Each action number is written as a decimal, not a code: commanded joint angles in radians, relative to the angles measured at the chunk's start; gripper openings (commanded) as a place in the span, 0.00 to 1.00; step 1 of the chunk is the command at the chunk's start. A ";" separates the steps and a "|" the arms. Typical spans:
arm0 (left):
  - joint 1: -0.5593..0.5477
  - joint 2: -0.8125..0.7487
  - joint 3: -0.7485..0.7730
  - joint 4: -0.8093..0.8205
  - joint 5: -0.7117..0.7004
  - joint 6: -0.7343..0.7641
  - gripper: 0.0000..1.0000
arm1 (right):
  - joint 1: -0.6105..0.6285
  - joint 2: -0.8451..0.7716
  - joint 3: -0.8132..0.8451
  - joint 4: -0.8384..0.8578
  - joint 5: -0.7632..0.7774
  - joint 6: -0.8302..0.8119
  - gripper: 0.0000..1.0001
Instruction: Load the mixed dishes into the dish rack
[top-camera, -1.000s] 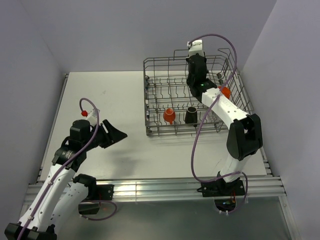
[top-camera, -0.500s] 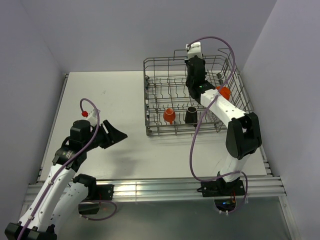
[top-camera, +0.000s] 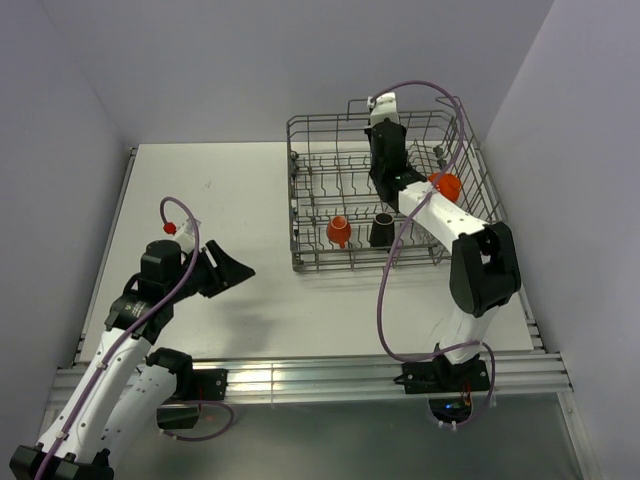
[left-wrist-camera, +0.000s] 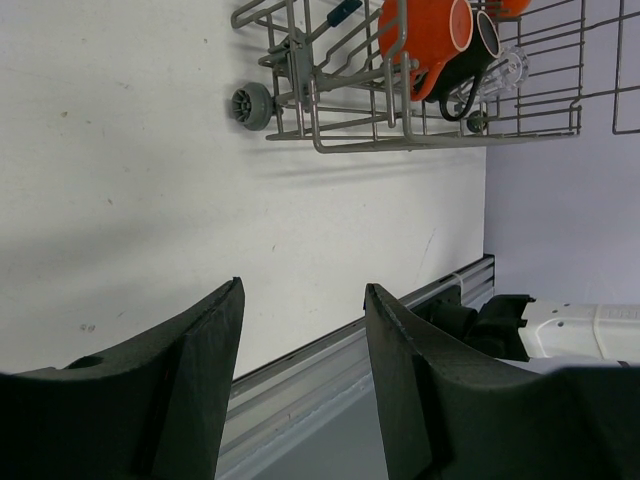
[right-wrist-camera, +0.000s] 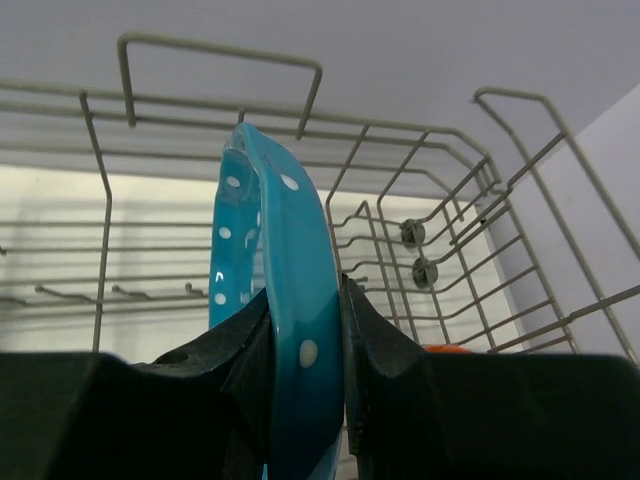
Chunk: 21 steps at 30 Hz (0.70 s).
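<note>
Teal dotted plate (right-wrist-camera: 272, 320) stands on edge, clamped by the right gripper (right-wrist-camera: 300, 345), at the far end of the dish rack (top-camera: 298, 205). The arm has just moved lower, probably hunting a tine slot. Left gripper (left-wrist-camera: 302, 300) hangs released, empty, over the table (top-camera: 220, 200).

Your right gripper (right-wrist-camera: 300, 335) fills the bottom of the frame. Its two black fingers (right-wrist-camera: 240, 365) are clamped on the teal white-dotted scalloped plate (right-wrist-camera: 275, 250), which stands on edge at centre and rises toward the upper middle. The grey wires of the dish rack (right-wrist-camera: 215, 51) run behind it across the whole frame. Two small rollers (right-wrist-camera: 411, 233) sit on the rack's wall right of centre. A sliver of orange (right-wrist-camera: 450, 349) shows at lower right; you can't tell which dish it is.
</note>
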 joint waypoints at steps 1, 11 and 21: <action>0.000 -0.011 -0.008 0.037 0.021 0.007 0.57 | 0.004 -0.013 0.011 0.074 0.045 -0.017 0.00; 0.000 -0.022 -0.015 0.035 0.026 0.003 0.57 | 0.040 0.005 -0.012 0.080 0.076 -0.036 0.00; 0.000 -0.029 -0.011 0.020 0.021 0.007 0.57 | 0.064 0.085 0.075 0.022 0.076 -0.017 0.00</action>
